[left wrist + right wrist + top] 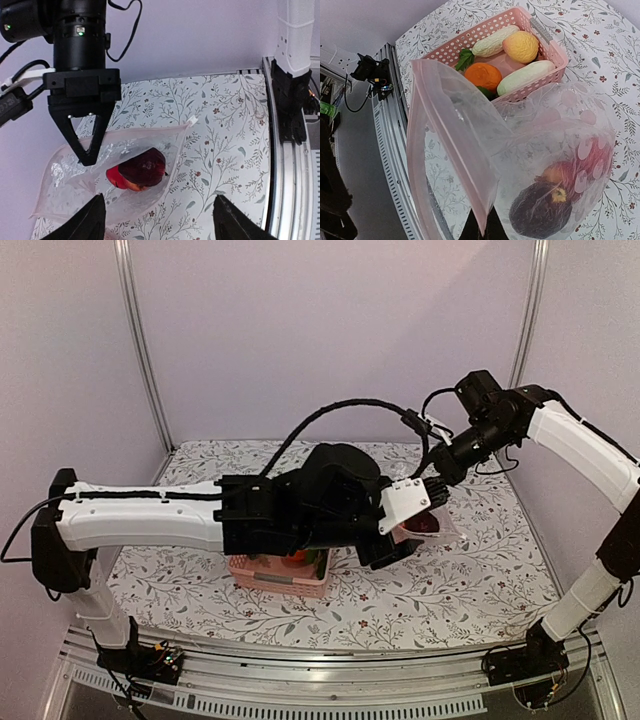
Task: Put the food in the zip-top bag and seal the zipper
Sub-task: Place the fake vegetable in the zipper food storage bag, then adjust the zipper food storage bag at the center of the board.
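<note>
The clear zip-top bag (90,175) hangs above the floral table, its mouth held up. Inside are a dark red round fruit (143,167) and a red one (116,177); they show in the right wrist view too (540,210). My right gripper (482,231) is shut on the bag's mouth edge (455,150); it shows in the left wrist view (89,159). My left gripper (160,220) is open and empty, above the bag's mouth. The pink basket (547,50) holds an orange (482,75), a yellow fruit (520,46) and two pale vegetables (525,76). The zipper is visible along the bag's mouth.
In the top view the left arm (300,505) covers most of the basket (280,578) and bag (425,525). The right arm's base (295,100) and the table's metal front rail (292,200) are at the right in the left wrist view.
</note>
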`<state>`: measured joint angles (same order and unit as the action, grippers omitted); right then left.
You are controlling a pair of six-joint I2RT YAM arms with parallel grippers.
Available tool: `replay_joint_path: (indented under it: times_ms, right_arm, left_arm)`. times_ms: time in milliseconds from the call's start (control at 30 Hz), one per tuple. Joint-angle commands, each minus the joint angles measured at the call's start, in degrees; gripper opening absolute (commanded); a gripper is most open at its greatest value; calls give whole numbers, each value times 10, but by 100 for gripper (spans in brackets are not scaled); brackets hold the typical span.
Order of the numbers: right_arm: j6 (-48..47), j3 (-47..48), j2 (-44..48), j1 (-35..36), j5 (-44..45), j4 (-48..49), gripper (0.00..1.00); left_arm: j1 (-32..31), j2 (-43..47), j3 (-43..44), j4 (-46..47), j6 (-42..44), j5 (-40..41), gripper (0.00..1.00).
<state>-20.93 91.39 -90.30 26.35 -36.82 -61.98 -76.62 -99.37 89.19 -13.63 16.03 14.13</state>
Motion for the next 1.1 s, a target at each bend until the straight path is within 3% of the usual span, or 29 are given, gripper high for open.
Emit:
replay_joint_path:
  times_ms: [0, 233, 367, 567, 667, 767, 833, 933, 1000, 1067]
  right_arm:
    - [-15, -14, 31, 12, -18, -15, 0]
    - [-25, -25, 43, 13, -28, -38, 0]
    - [-24, -24, 49, 13, -30, -39, 0]
    - [-27, -11, 44, 13, -35, -38, 0]
    - [-30, 26, 36, 12, -15, -51, 0]
    - [-41, 93, 22, 4, 34, -55, 0]
    - [-42, 135, 24, -20, 48, -41, 0]
    - [-38, 152, 19, -47, 49, -12, 0]
    - [-29, 175, 3, -49, 44, -15, 0]
    - [-27, 183, -11, -49, 40, -18, 0]
  left_arm:
    - [0, -55, 43, -87, 40, -6, 72]
    - [-1, -168, 167, -173, 102, 91, 65]
    - [-4, -252, 276, -250, 128, 158, 43]
    - [-4, -262, 320, -243, 159, 118, 23]
    - [-5, -266, 345, -240, 172, 112, 0]
    - [-18, -257, 393, -214, 178, 122, 0]
    - [-25, -215, 361, -130, 174, 130, 0]
    - [19, -131, 160, 67, 122, 54, 0]
    - [38, -125, 103, 109, 80, 23, 0]
    - [13, -129, 116, 103, 90, 43, 0]
